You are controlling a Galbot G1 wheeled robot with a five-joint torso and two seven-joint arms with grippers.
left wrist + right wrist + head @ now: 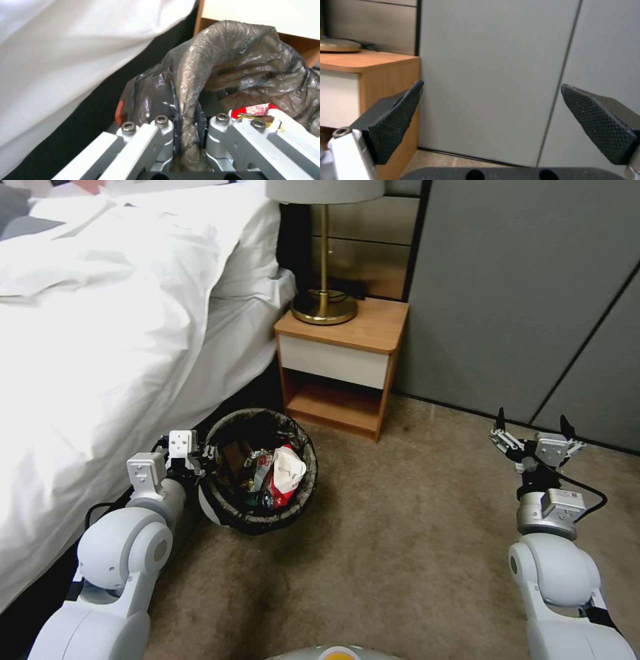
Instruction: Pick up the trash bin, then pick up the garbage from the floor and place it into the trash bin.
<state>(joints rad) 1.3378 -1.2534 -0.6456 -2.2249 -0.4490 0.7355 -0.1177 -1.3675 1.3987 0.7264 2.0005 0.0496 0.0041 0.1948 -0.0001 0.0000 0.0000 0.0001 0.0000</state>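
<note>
Head view: round white plastic trash bin [212,511] with crinkled dark liner hangs above carpet beside the bed, holding crumpled red-and-white packets [283,477]; left gripper [208,455] at its rim.
Left wrist view: left gripper [188,122] clenched on the glossy liner.
Right wrist view: right gripper [491,110] spread wide, textured black pads [596,125], held apart near the grey wall panel [493,62].

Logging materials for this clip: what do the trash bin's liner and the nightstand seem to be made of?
The trash bin liner looks like thin, glossy brownish plastic film: it crinkles and glints where the left gripper pinches it. The nightstand looks like matte wood-grain laminate or wood, with a smooth white drawer front.

Lamp shade [325,190] cut off at top edge; trash bin [220,510] wall behind liner.
</note>
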